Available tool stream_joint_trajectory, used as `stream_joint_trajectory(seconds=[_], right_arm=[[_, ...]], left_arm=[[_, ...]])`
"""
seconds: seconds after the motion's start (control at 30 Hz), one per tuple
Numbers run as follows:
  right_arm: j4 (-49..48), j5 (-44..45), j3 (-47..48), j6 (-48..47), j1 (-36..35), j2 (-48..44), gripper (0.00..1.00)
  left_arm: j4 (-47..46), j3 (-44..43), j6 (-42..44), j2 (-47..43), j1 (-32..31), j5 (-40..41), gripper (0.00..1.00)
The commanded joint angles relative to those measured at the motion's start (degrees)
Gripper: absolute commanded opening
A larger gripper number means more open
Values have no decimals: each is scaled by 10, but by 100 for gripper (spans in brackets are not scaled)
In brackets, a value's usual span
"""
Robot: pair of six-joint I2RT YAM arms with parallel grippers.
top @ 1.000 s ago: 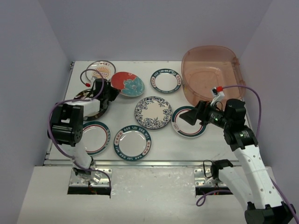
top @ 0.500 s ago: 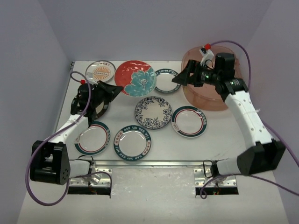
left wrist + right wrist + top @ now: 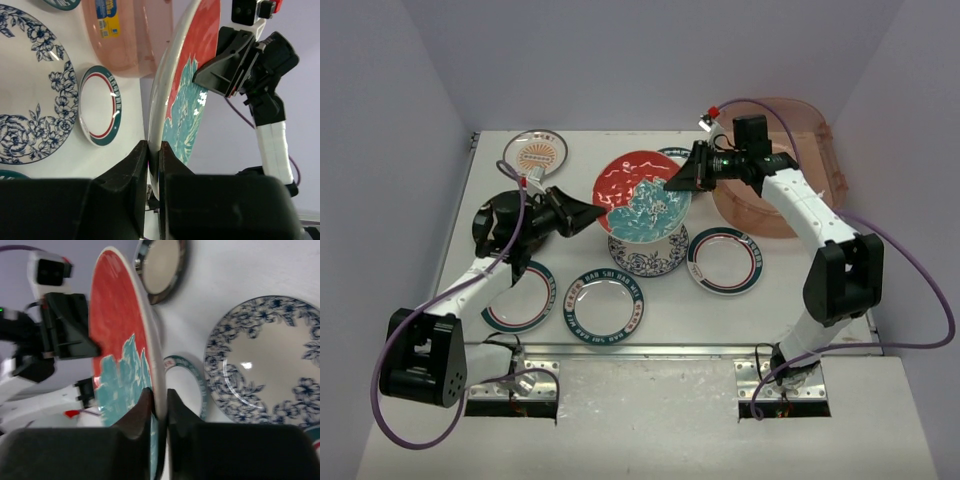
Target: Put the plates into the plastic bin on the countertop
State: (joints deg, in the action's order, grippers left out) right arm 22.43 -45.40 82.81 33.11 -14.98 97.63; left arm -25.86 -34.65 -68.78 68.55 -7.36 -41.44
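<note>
Plate, red-teal: held in the air over the middle of the countertop, tilted, directly above the blue floral plate and not touching it. None of it has reached the plastic bin, which stands at the far right corner and looks to have no plates in it.

Holders: left gripper clenched on the rim nearest it, right gripper clenched on the opposite rim. Both wrist views show the fingers pinching only the thin edge.

Hazards, judged:
- Two arms on one rigid plate. If they pull or turn out of step, the rim could twist free of one pinch or be strained.
- Glazed edge, shallow bite. A slip looks likely should either hold loosen early.
- Drop path. A fall would land on the blue floral plate beneath, risking chips to both.
- Handover. Once the left lets go, the right carries the full weight from one edge, so the plate may swing in the pinch.
- Bin lip. A swinging plate could strike the rim on the way in.

Remaining plates: green-rimmed plates and the others lie flat on the countertop, apart from the bin.
</note>
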Motion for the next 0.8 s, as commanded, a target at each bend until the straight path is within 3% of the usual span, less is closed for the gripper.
stream_joint_trajectory(seconds=[0.0, 0.03, 0.07, 0.1, 0.13, 0.23, 0.4, 0.53, 0.77], right_arm=[[-74, -65, -17, 40, 5, -34, 0], [-70, -50, -20, 42, 8, -45, 0], [-67, -28, -22, 46, 15, -53, 0], [-64, -10, -22, 53, 34, -63, 0], [-58, -1, -21, 56, 44, -73, 0], [-14, 83, -9, 78, 133, -107, 0], [-4, 222, -35, 154, 270, -172, 0], [-34, 406, -84, 227, 299, -202, 0], [-146, 530, -175, 371, 292, -210, 0]], left_arm=[[-133, -38, -27, -24, -5, -24, 1], [-106, -50, -10, -24, -5, -20, 14], [-59, -77, 28, -28, -5, -7, 46], [54, -108, 76, -34, -4, 30, 81], [114, -138, 121, -38, -4, 49, 99], [316, -217, 274, -60, -3, 173, 100], [418, -230, 384, -100, -1, 283, 100], [421, -174, 415, -106, -1, 258, 100], [400, -85, 418, -121, -1, 187, 100]])
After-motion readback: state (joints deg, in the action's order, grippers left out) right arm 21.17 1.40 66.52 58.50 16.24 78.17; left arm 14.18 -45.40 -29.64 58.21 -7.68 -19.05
